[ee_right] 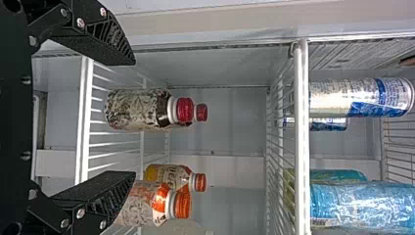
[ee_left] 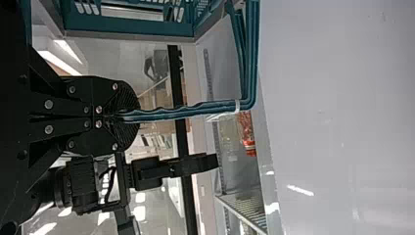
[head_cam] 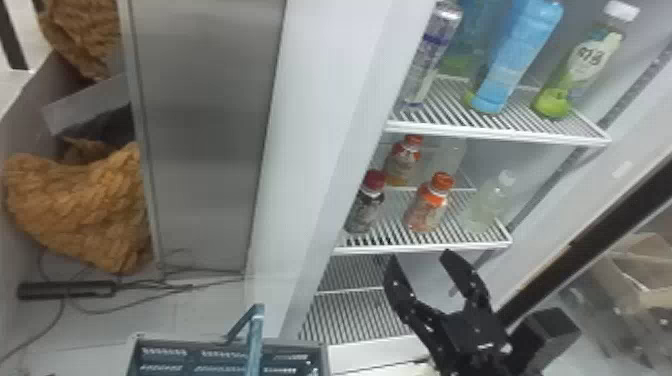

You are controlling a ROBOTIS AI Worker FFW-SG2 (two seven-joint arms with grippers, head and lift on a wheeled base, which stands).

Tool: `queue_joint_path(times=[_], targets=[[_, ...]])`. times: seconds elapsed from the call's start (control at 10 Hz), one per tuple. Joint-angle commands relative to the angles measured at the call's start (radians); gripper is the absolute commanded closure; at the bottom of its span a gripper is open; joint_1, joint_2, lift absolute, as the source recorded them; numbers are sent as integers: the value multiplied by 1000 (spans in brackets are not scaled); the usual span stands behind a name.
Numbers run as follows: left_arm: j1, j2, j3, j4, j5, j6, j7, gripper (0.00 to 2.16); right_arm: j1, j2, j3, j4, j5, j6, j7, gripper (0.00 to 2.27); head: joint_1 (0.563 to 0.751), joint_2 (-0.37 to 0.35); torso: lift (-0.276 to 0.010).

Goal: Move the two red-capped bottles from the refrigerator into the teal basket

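The teal basket (head_cam: 325,356) hung low outside the refrigerator (head_cam: 315,150), on the robot's left, its handle (ee_left: 186,112) clamped between the closed fingers of the left gripper (ee_left: 132,115); that grip seemed meant to keep it near the opening, leaving the other arm free to fetch. The right gripper (head_cam: 420,257) was in front of the shelf (head_cam: 425,248), its two fingers spread wide with nothing between them, presumably to let a bottle's body pass in. Both red-capped bottles were upright on that shelf, the front red-capped bottle (ee_right: 134,108) hiding most of the rear red-capped bottle (ee_right: 201,112); so the front one had, I judged, to come out first. The front orange-capped bottle (head_cam: 427,207) stood beside it, to the right; the claw probably needed to shift left before closing, since a careless approach could knock that neighbour or catch the shelf edge.
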Motion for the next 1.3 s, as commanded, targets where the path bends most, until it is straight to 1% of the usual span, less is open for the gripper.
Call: queue_joint_path(times=[0.0, 0.8, 1.0, 1.2], targets=[[0, 0, 1, 0, -1, 0, 0, 1164, 0, 0, 1, 0, 1, -4, 0, 225, 695, -350, -224], [2, 0, 3, 0, -1, -2, 0, 1164, -15, 0, 1, 15, 21, -4, 0, 223, 695, -350, -224], [0, 0, 1, 0, -1, 0, 0, 1164, -49, -2, 1, 54, 41, -4, 0, 223, 695, -350, -224], [-2, 0, -3, 0, -1, 0, 0, 1162, -123, -9, 7, 152, 57, -18, 0, 223, 695, -350, -224]])
